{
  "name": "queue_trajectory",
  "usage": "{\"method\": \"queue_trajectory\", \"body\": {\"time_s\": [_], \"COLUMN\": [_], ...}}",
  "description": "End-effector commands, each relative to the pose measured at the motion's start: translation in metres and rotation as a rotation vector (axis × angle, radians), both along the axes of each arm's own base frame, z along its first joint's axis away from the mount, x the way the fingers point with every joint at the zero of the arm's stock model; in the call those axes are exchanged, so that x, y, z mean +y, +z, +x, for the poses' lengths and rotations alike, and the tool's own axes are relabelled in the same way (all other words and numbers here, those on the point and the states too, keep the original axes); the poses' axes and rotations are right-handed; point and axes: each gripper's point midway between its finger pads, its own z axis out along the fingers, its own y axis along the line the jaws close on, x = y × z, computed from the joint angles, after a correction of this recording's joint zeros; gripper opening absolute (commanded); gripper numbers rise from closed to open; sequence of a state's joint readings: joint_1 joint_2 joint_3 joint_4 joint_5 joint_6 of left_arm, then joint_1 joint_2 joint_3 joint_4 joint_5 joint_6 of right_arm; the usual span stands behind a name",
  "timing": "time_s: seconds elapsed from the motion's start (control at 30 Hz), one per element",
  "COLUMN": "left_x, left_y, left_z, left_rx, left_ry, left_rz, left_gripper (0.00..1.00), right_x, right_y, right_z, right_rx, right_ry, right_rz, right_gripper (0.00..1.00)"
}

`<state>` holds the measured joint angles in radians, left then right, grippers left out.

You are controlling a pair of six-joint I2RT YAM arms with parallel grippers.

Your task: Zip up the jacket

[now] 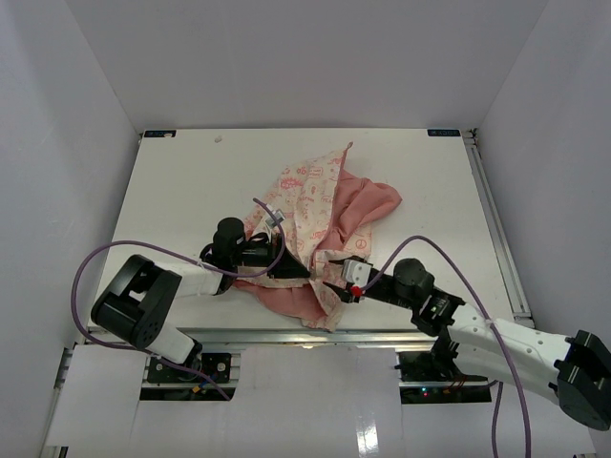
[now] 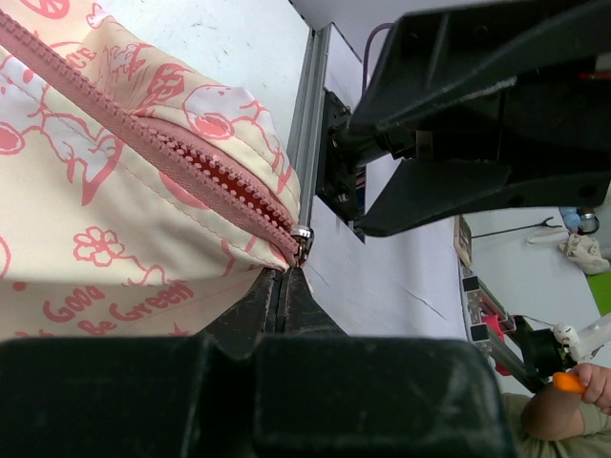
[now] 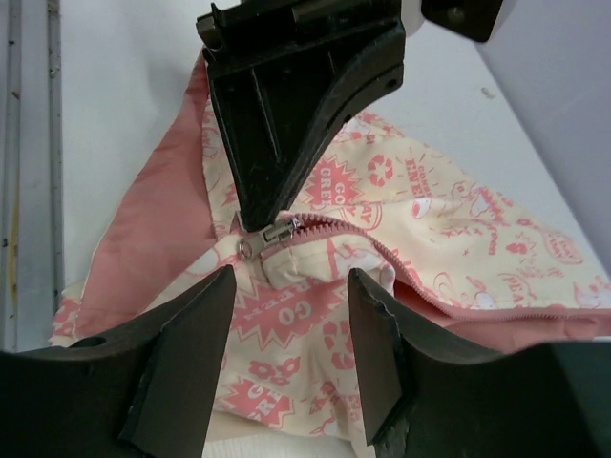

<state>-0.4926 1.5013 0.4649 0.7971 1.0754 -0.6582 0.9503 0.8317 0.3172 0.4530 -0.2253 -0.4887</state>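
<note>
jacket lies crumpled at mid-table, nearer the front, cream print side up w/ pink lining spilling out right and at the near side. l gripper comes in from the left, fingers pressed together, pinching the jacket at the bottom end of the zipper. the metal zipper pull sits right at its tip. r gripper faces it from the right, fingers spread, nothing between them. the pull lies just past the fingertips, about in line w/ the gap. zipper teeth run away from the pull toward the far side. jacket's near hem is close to the front rail. bare table shows left, right and beyond the jacket, white walls around.
</note>
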Motion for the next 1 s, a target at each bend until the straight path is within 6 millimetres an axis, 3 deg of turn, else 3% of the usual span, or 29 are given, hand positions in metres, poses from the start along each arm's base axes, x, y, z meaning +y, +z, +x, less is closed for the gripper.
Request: {"method": "queue_trajectory", "body": {"time_s": [0.0, 0.27, 0.6, 0.97], "left_x": [0.003, 0.004, 0.006, 0.007], "left_y": [0.005, 0.006, 0.007, 0.009], "left_z": [-0.006, -0.009, -0.012, -0.013], "left_rx": [-0.01, 0.003, 0.028, 0.039], "left_ry": [-0.031, -0.043, -0.064, -0.07], "left_rz": [-0.027, -0.037, -0.059, -0.066], "left_gripper": [0.0, 0.0, 0.0, 0.0], "right_x": [0.012, 0.018, 0.021, 0.027], "right_y": [0.02, 0.021, 0.015, 0.003], "right_z": [0.008, 0.004, -0.001, -0.007], "right_rx": [-0.216, -0.348, -0.384, -0.394], "right_ry": [-0.075, -0.157, -0.16, -0.154], "right_rz": [0.007, -0.036, -0.067, -0.12], "right_gripper": [0.56, 0.51, 0.42, 0.45]}}
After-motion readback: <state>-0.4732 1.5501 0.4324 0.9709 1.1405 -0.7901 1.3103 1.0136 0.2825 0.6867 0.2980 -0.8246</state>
